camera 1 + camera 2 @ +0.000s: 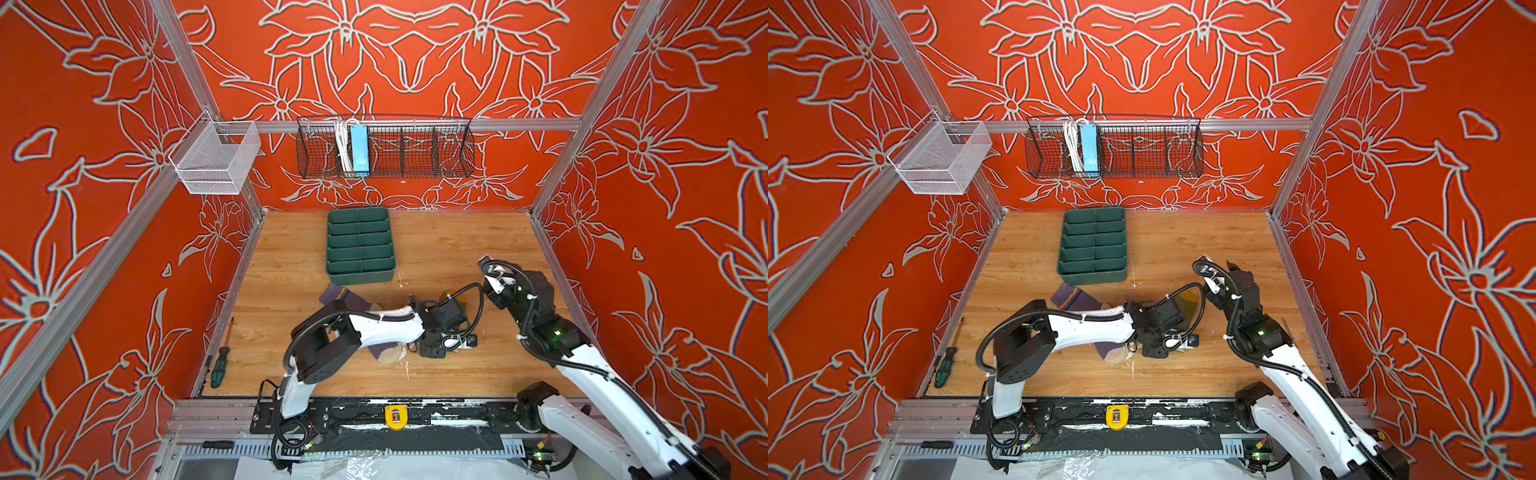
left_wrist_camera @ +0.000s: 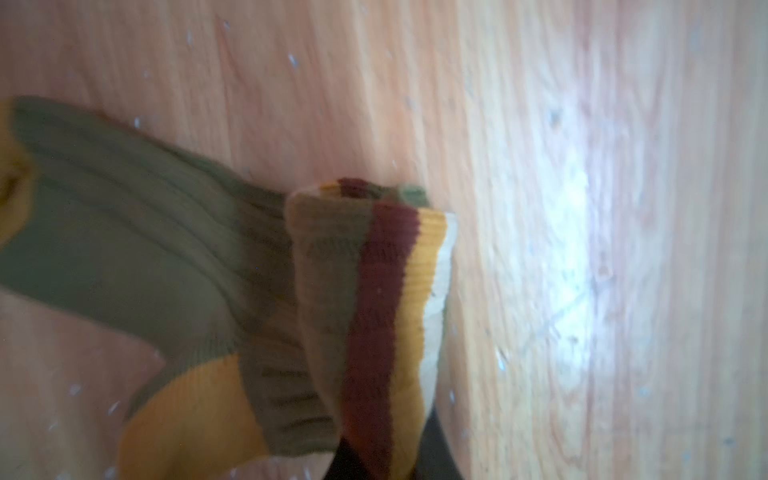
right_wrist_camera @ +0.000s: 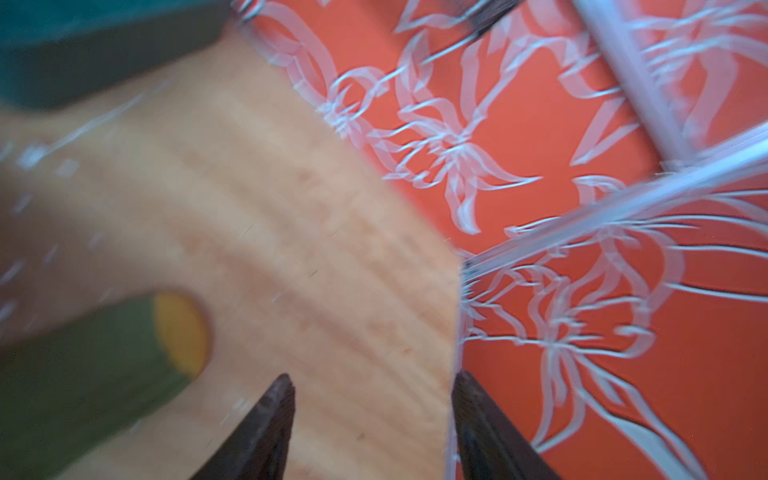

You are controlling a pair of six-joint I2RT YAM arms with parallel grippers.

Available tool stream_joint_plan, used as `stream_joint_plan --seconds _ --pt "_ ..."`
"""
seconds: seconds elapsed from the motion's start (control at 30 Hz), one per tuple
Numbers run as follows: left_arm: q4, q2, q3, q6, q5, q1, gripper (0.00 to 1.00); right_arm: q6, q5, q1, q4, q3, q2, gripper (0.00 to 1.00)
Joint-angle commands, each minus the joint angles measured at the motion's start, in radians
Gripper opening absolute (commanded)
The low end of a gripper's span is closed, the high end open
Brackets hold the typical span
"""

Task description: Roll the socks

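Your left jaws are clamped together on the striped cuff of the olive-green sock [image 2: 137, 232]; the left wrist view shows the brown, mustard and cream bands folded over and running down between the dark fingers [image 2: 436, 449]. The rest of that sock trails away flat on the counter [image 1: 457, 241], its mustard heel just beside the cuff.

Your right jaws stand apart with nothing between them. The right wrist view is blurred, but the two dark fingertips [image 3: 284, 390] are plainly separated over bare wood, facing the back right corner. The olive-green sock's mustard toe lies off to one side of them, not touching.

In both top views the left arm [image 1: 386, 328] reaches across the middle and covers most of the purple sock [image 1: 345, 297]. Its yellow-striped cuff shows just in front of the green divided tray [image 1: 359, 274], and its beige toe peeks out below the forearm. The right arm [image 1: 536, 316] is bent near the right wall.

A green-handled screwdriver [image 1: 220, 365] lies along the counter's left edge.
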Motion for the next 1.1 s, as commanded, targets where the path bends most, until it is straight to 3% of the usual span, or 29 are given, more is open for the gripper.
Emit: stream_joint_plan --seconds 0.0,0.13,0.27,0.43,0.53,0.77,0.93,1.07 --pt "-0.324 0.166 0.159 -0.16 0.247 0.068 0.02 0.093 -0.039 -0.004 0.043 0.047 -0.077 0.65" --pt "-0.462 0.322 0.355 -0.279 0.436 0.14 0.02 -0.018 -0.327 -0.003 -0.082 0.053 -0.171 0.65" --pt "-0.502 0.405 0.446 -0.339 0.532 0.174 0.03 -0.158 -0.497 -0.001 -0.391 0.092 -0.21 0.62" --pt "-0.51 0.451 0.493 -0.375 0.608 0.203 0.04 -0.33 -0.512 0.016 -0.722 0.071 -0.185 0.58" --pt "-0.53 0.471 0.524 -0.363 0.609 0.211 0.04 -0.387 -0.474 0.052 -0.804 0.028 -0.158 0.57" --pt "-0.536 0.482 0.549 -0.352 0.605 0.219 0.05 -0.395 -0.37 0.254 -0.606 -0.107 -0.01 0.59" --pt "-0.525 0.485 0.537 -0.351 0.619 0.221 0.05 -0.406 -0.379 0.27 -0.352 -0.159 0.17 0.59" --pt "-0.512 0.48 0.52 -0.345 0.628 0.221 0.05 -0.424 -0.345 0.269 -0.271 -0.147 0.3 0.59"
